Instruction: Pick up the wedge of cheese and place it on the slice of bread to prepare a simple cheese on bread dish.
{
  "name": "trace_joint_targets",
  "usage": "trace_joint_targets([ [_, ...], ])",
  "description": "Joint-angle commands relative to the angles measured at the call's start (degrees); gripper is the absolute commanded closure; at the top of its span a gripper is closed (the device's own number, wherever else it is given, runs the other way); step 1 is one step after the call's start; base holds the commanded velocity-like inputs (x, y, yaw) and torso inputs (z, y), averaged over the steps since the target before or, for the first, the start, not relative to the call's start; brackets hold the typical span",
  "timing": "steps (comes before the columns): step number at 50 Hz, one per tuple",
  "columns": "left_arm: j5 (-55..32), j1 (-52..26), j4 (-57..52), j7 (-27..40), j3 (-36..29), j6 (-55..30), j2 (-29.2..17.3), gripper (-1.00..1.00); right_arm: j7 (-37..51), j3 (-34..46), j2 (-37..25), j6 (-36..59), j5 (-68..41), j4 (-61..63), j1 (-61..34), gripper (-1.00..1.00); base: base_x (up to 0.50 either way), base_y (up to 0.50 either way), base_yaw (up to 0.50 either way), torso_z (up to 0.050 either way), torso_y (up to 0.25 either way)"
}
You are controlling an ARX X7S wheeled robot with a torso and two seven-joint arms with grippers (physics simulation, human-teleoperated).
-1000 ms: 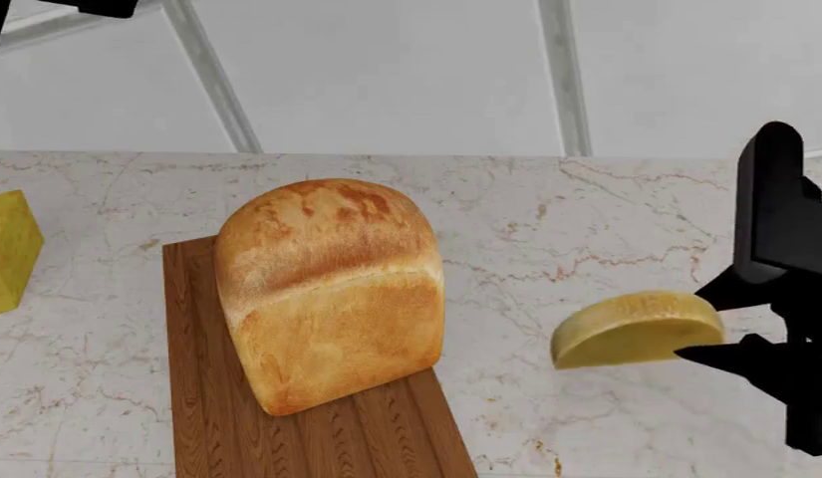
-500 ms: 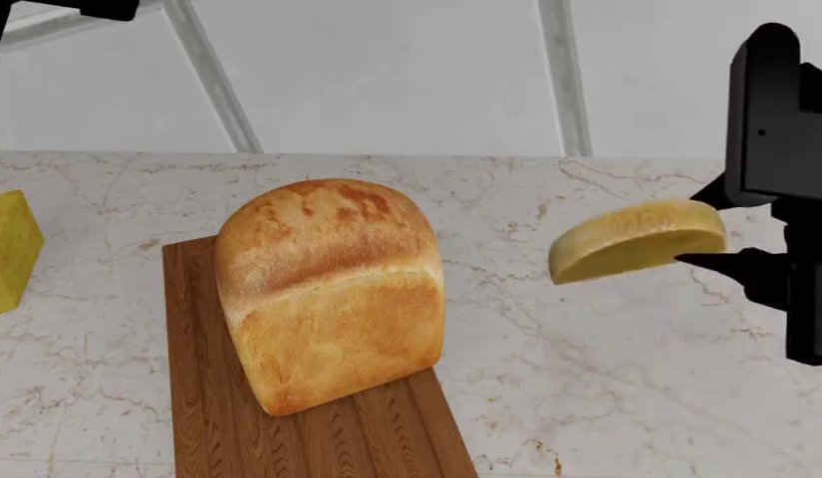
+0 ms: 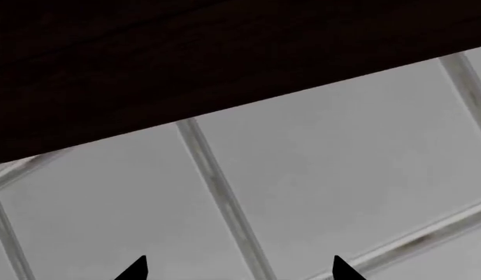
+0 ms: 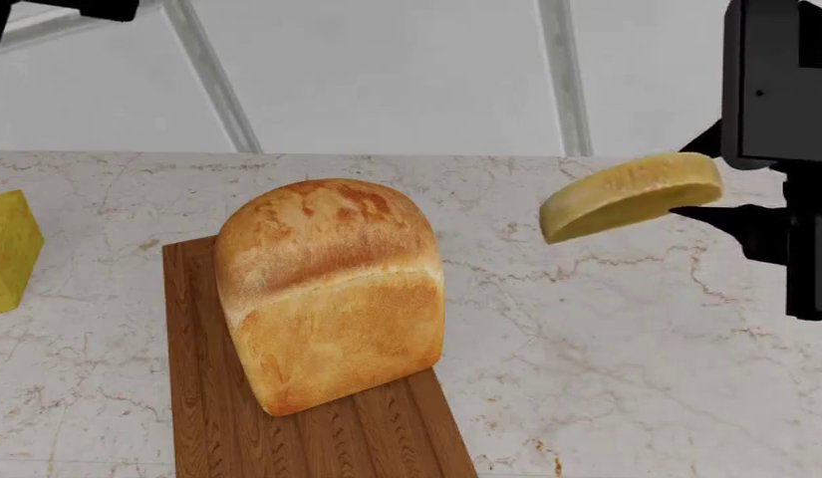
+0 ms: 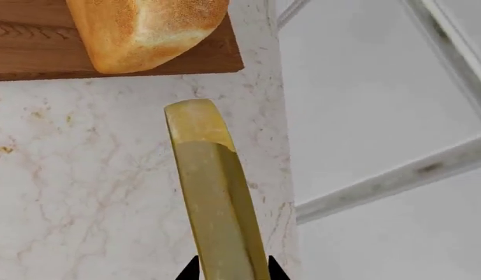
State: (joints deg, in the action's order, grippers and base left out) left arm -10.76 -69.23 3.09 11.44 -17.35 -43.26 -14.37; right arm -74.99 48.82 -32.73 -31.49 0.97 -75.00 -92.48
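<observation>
Now right hand (image 4: 709, 204) clamps wedge of cheese (image 4: 630, 194), lifted above counter.

Light is bright, flat and even across the head view, with no glare on the marble surface (image 4: 610, 329). The slice of bread (image 4: 334, 289) is lit on its domed top and throws hardly any shadow on the cutting board (image 4: 238, 428). Everything renders crisp, edges undistorted. In the left wrist view, a near-black slab (image 3: 147, 58) swallows the upper half, detail lost.
</observation>
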Motion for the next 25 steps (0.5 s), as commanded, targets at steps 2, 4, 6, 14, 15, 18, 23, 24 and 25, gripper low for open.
trace_joint_targets([
  [2,-0.2,2.9,-2.4,0.5,0.2,-0.9,-0.1,-1.0,0.7,-1.0,0.3,0.3,-0.3,0.1,-1.1,1.0,0.0,0.0,0.0,0.0,0.0],
  [4,-0.2,2.7,-2.2,0.4,-0.1,-1.5,-0.1,-1.0,0.8,-1.0,0.4,0.1,-0.4,0.1,-1.4,1.0,0.0,0.0,0.0,0.0,0.0],
  [6,-0.4,3.0,-2.8,0.5,0.4,-0.6,-0.1,-1.0,0.6,-1.0,0.6,-0.3,-0.5,0.1,-1.6,1.0,0.0,0.0,0.0,0.0,0.0],
  [14,-0.8,3.0,-3.2,0.6,0.6,-0.7,-0.1,-1.0,6.1,2.8,0.9,-8.8,4.5,0.1,-2.7,1.0,0.0,0.0,0.0,0.0,0.0],
  [15,-0.8,3.1,-3.2,0.6,0.6,-0.6,-0.2,-1.0,5.8,2.5,1.0,-9.4,3.5,0.1,-2.5,1.0,0.0,0.0,0.0,0.0,0.0],
  [18,-0.9,3.0,-3.2,0.7,0.6,-0.6,-0.2,-1.0,4.7,1.6,1.8,-9.2,1.3,0.1,-2.1,1.0,0.0,0.0,0.0,0.0,0.0],
  [23,-1.0,2.9,-3.2,0.8,0.5,-0.7,-0.2,-1.0,9.1,2.6,2.1,-9.8,2.4,0.1,-2.4,1.0,0.0,0.0,0.0,0.0,0.0],
  [24,-1.0,2.9,-3.2,0.8,0.6,-0.8,-0.2,-1.0,10.1,3.3,2.1,-9.8,3.0,0.1,-2.5,1.0,0.0,0.0,0.0,0.0,0.0],
  [25,-1.0,3.0,-3.2,0.8,0.6,-0.7,-0.3,-1.0,10.4,2.5,2.3,-10.6,1.7,0.1,-2.4,1.0,0.0,0.0,0.0,0.0,0.0],
])
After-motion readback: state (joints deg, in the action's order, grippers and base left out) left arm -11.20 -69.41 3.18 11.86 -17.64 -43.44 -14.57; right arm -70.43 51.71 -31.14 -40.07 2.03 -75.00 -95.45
